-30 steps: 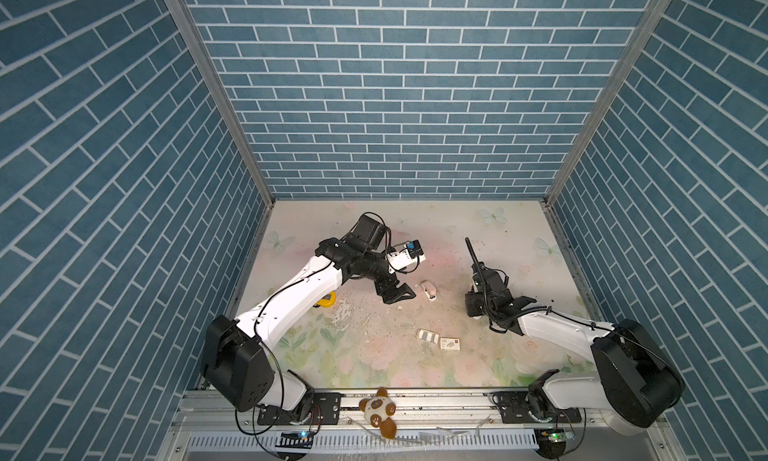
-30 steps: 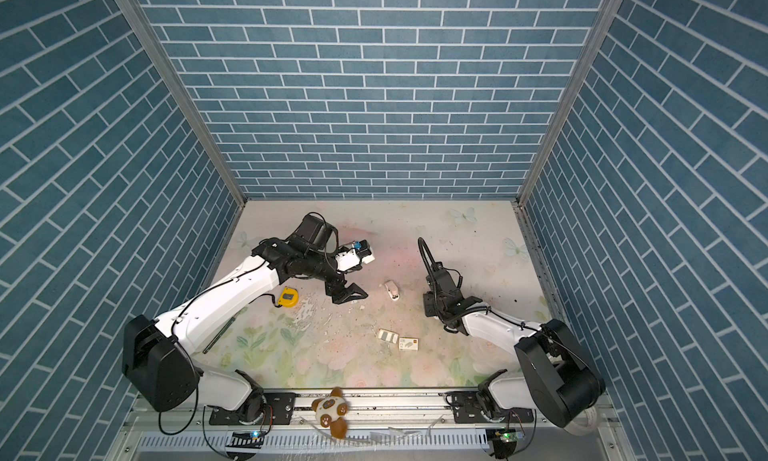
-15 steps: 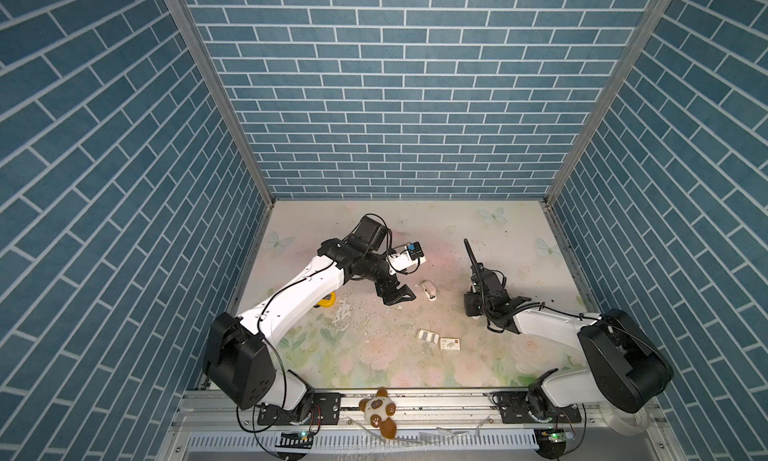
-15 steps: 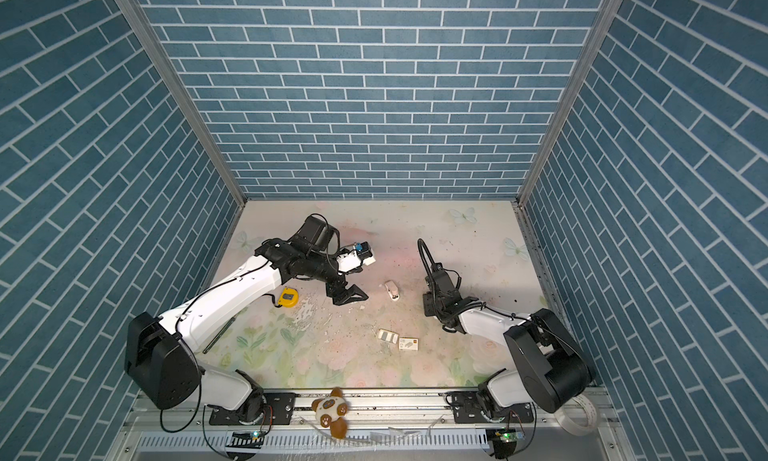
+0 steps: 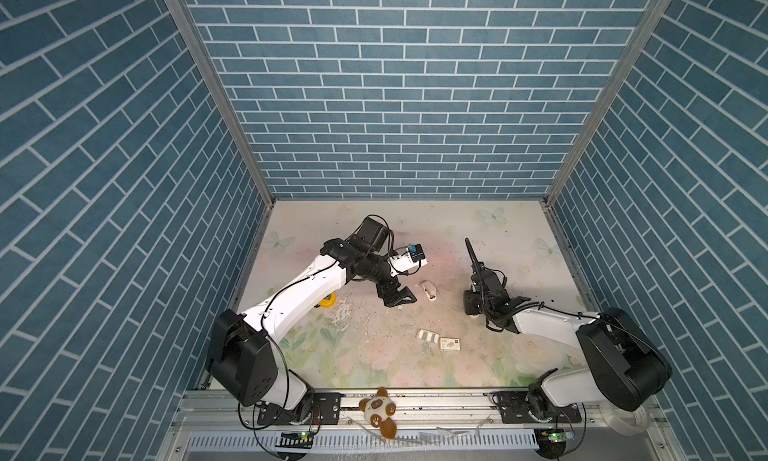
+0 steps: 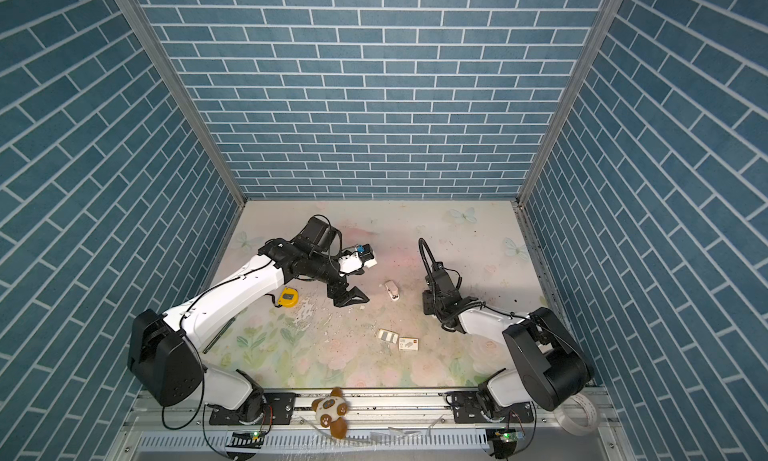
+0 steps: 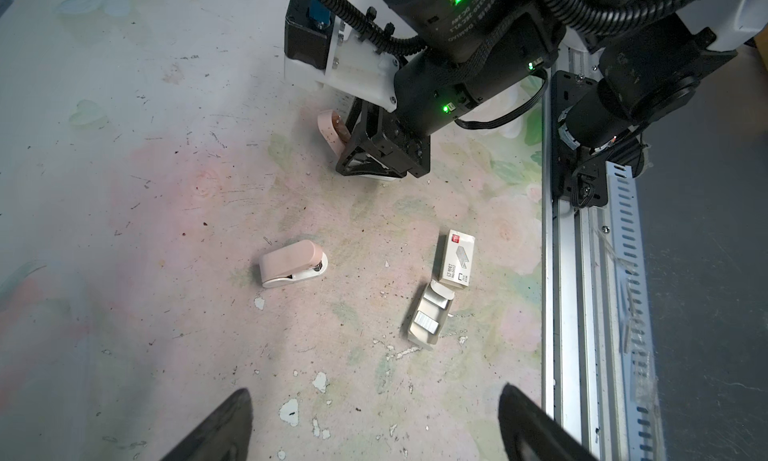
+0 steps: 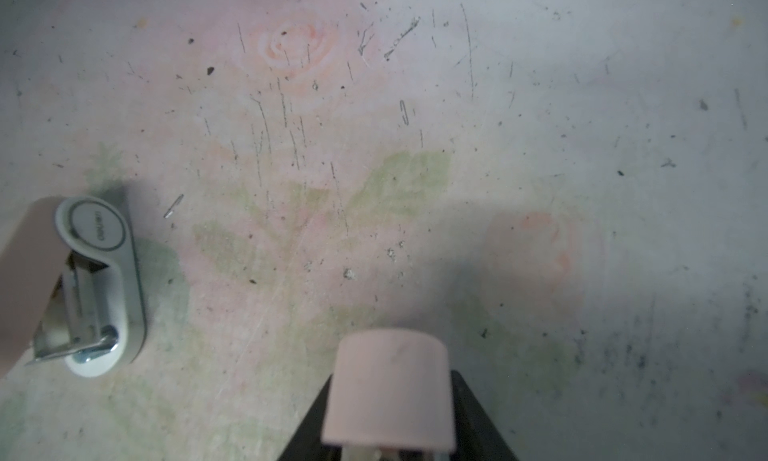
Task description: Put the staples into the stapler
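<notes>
staples: two silvery strips lying in the open white tray, which is flat on the floral table. the printed sleeve sits just beside the tray. the pink-and-white stapler rests apart from them, further in. your left gripper hangs near the stapler, jaws spread wide and empty. your right gripper is down at the table. a pink block sits between its jaws, but you cannot tell if it's clamped.
</notes>
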Action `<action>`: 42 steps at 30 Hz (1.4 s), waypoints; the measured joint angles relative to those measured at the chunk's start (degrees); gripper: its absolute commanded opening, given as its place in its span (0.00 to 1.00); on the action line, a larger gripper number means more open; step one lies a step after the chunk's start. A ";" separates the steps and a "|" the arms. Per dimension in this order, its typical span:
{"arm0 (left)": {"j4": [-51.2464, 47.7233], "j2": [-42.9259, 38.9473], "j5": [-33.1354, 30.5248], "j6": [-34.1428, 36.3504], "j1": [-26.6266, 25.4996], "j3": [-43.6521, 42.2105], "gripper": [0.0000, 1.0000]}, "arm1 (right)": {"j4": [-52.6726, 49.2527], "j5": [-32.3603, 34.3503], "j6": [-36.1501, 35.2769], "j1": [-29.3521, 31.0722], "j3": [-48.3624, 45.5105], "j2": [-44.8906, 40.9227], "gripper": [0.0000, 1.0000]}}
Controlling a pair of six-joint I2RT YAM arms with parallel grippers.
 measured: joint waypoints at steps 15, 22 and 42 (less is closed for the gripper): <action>-4.11 2.78 0.76 3.15 -0.33 3.69 1.00 | -7.04 0.15 -0.09 -0.04 -0.52 -13.70 0.51; -6.29 5.51 0.52 5.38 -0.44 6.73 1.00 | -10.27 0.13 -0.07 -0.04 -0.50 -16.41 0.51; -19.89 30.14 -8.02 20.96 -6.29 34.77 0.95 | -27.56 -4.35 2.12 -0.50 10.60 -33.75 0.47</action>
